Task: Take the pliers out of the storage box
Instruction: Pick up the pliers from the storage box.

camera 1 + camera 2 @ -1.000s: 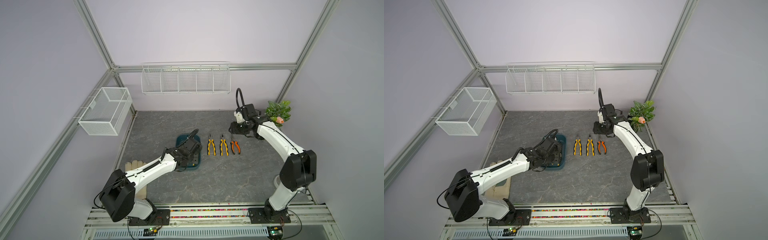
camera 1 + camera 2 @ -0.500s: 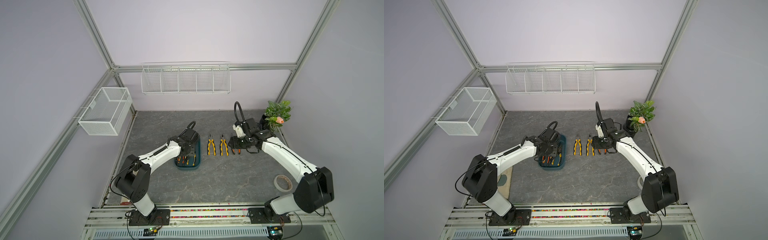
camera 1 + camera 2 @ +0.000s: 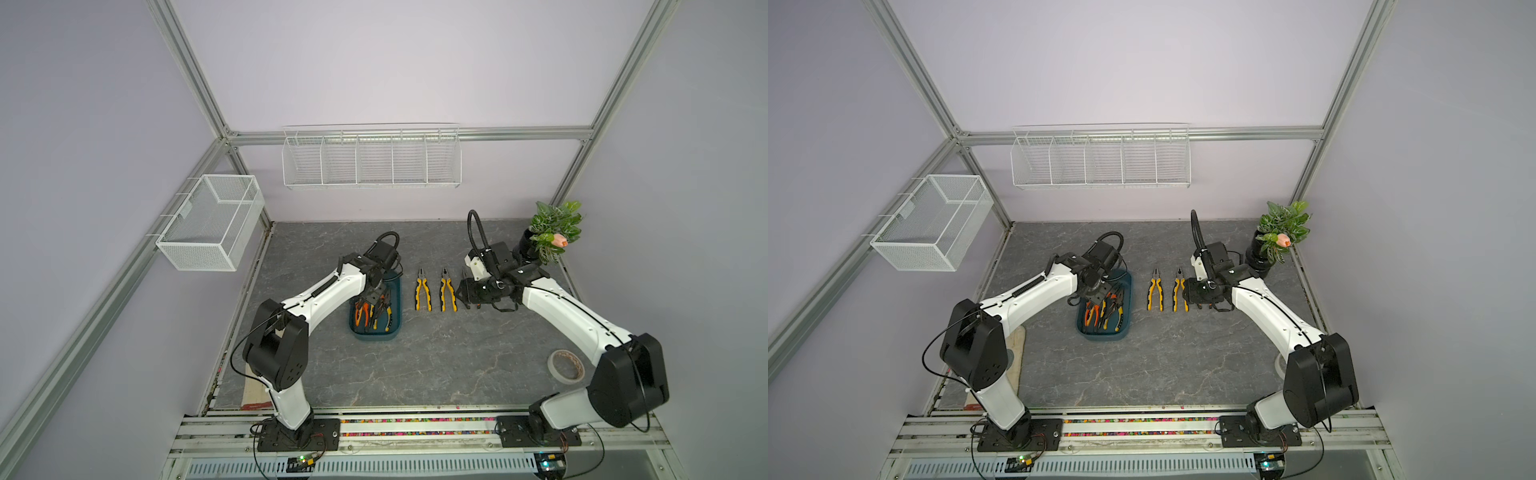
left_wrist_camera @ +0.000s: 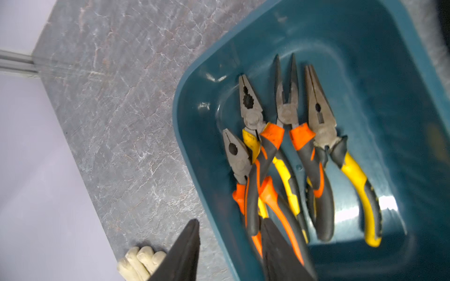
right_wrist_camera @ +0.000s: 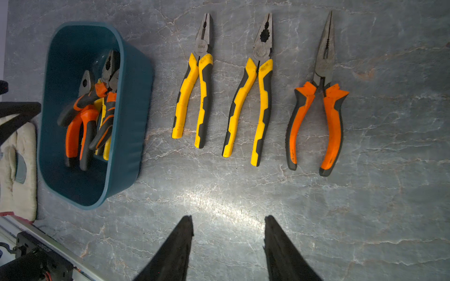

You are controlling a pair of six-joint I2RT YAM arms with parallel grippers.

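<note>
- Grey marble-patterned counter point(image 3: 415, 365) fills the floor of a lilac-walled cell. Clock directions are read from the top views, with 12 o'clock at the back wall.
- The storage box point(image 3: 376, 334) is seen left of centre on the counter, its long sides running from 12 to 6 o'clock.
- Four pliers point(image 4: 287, 109) are lying overlapped inside the storage box, two orange-handled and two yellow-handled, with noses toward 12 o'clock.
- The left gripper point(image 4: 230, 221) is held over the storage box, above the handles of the pliers. Its jaws are parted and nothing is seen clamped. One finger is seen by the box wall, the other over an orange handle. Contact cannot be told.
- One yellow-handled pair point(image 3: 423, 291) and a second yellow-handled pair point(image 3: 448, 293) are laid side by side on the counter at 3 o'clock of the storage box, apart from each other.
- An orange-handled needle-nose pair point(image 5: 321, 97) is laid at 3 o'clock of those. In both top views it is largely hidden beneath the right gripper point(image 3: 467, 293).
- The right gripper is released and empty, and its fingers point(image 5: 175, 248) are seen over bare counter, clear of all three laid-out pairs.
</note>
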